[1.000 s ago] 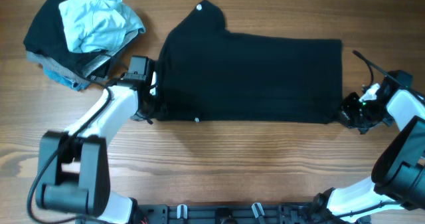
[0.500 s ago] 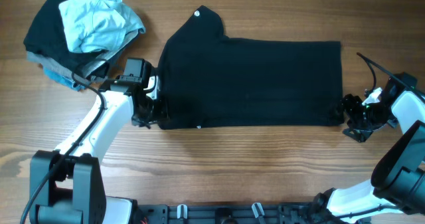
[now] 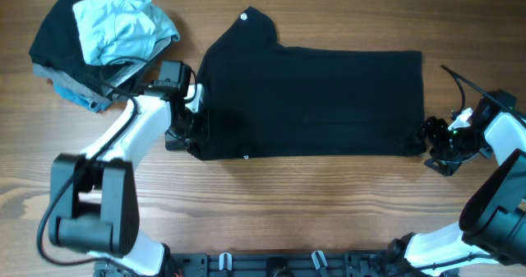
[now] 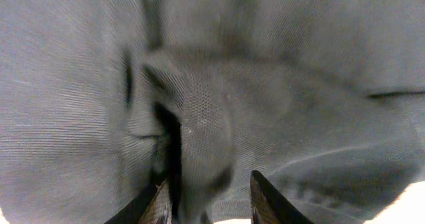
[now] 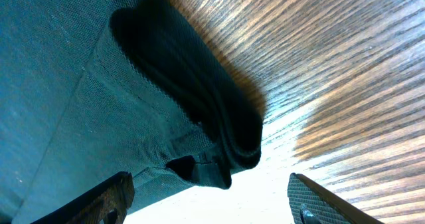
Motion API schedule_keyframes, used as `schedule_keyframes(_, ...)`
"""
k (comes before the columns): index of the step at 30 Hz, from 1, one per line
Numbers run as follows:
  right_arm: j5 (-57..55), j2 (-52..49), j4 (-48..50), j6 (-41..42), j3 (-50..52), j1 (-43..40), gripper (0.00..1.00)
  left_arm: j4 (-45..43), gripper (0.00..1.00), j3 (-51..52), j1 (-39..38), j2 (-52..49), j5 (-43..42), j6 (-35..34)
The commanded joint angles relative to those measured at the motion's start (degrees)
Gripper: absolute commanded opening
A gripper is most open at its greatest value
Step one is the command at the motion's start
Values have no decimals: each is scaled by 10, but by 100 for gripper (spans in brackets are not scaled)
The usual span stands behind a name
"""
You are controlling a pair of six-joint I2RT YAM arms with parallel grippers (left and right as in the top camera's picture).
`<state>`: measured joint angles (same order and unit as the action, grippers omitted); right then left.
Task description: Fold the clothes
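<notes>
a second ago both grippers were clenched on the near corners of the black shirt (image 3: 312, 100); since then both have let go, and the shirt's near edge has settled slightly nearer the counter's (image 3: 329, 219) near edge. the right gripper (image 3: 436, 145) now stands released, jaws wide, just off the shirt's near right corner. the left gripper (image 3: 182, 133) has opened part way and sits against the near left corner; whether it is pinching cloth again i cannot tell.

the shirt lies flat across the middle of the counter as a wide band, a lobe with the white neck tag (image 3: 244, 16) reaching toward the far edge and the tiny white lettering (image 3: 246, 156) at its near edge. judging by that, one fold has been laid down and the arms are between grasps, so more folds remain.

the overhead view gives the whole outline and the pile of other garments (image 3: 99, 43) at the far left corner, but hides the jaws. the left wrist view shows a raised ridge of cloth running between the two fingertips, filling the frame. the right wrist view shows the doubled corner lying on bare wood ahead of the spread fingers, touched by neither.
</notes>
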<state>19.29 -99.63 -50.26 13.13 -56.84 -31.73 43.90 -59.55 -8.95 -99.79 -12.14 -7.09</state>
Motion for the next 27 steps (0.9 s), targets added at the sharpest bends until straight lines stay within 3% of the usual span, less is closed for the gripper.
schedule_keyframes(1, 0, 13, 0, -10, -10, -3, 79, 5, 35, 4, 0, -13, -33, 9)
schedule_keyframes(2, 0, 13, -1, -10, -10, -3, 78, 16, 16, 4, 0, -13, -33, 9)
schedule_keyframes(3, 0, 13, -2, -10, -10, -3, 77, 25, 4, 3, 0, -11, -41, 9)
schedule_keyframes(8, 1, 13, -8, -12, -10, -3, 76, 32, 4, -44, 1, 19, -73, 9)
schedule_keyframes(11, 80, 13, -26, -87, -10, -1, 74, -37, 4, -49, 1, 21, -73, 0)
schedule_keyframes(17, 130, 13, -24, -160, -10, 16, 44, -61, 4, -49, 1, 21, -74, -24)
schedule_keyframes(21, 117, 13, -10, -158, 3, 17, 49, -54, 4, -49, 1, 21, -74, -24)
schedule_keyframes(27, 103, 11, 25, -121, 19, 45, 46, -54, 4, -49, 1, 21, -74, -24)
